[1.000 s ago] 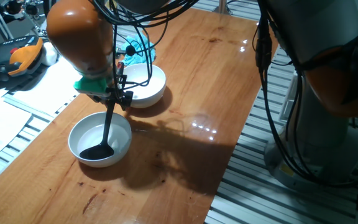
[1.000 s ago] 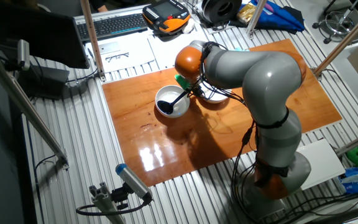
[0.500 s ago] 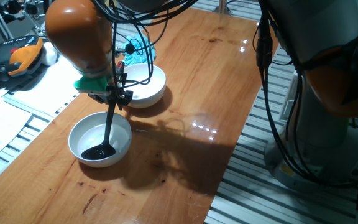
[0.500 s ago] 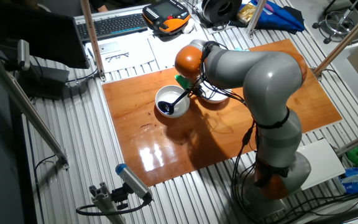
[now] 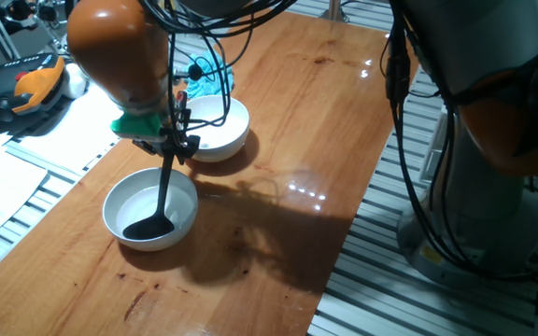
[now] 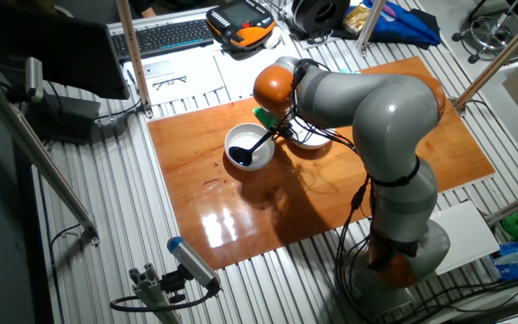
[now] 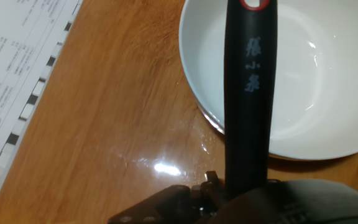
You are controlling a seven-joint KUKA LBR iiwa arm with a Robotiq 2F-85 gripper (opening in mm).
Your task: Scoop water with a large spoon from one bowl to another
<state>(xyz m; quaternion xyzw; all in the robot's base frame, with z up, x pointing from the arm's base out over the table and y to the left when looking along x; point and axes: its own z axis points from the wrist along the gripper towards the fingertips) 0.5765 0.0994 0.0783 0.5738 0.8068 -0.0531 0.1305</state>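
At lower left of the fixed view, your gripper (image 5: pixel 170 142) has its jaws clamped on the handle of the large spoon (image 5: pixel 162 191), whose scoop sits inside the near white bowl (image 5: pixel 117 197). The second white bowl (image 5: pixel 234 134) stands just behind, upper centre; the water can't be made out

glossy wooden table (image 6: pixel 241 216), ribbed metal bench (image 6: pixel 106 225), keyboard (image 6: pixel 165 36), scattered papers (image 5: pixel 7 177)

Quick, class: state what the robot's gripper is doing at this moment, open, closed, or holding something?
Gripper: closed, holding the long thin handle of the black plastic ladle, whose scoop sits in the near white bowl.
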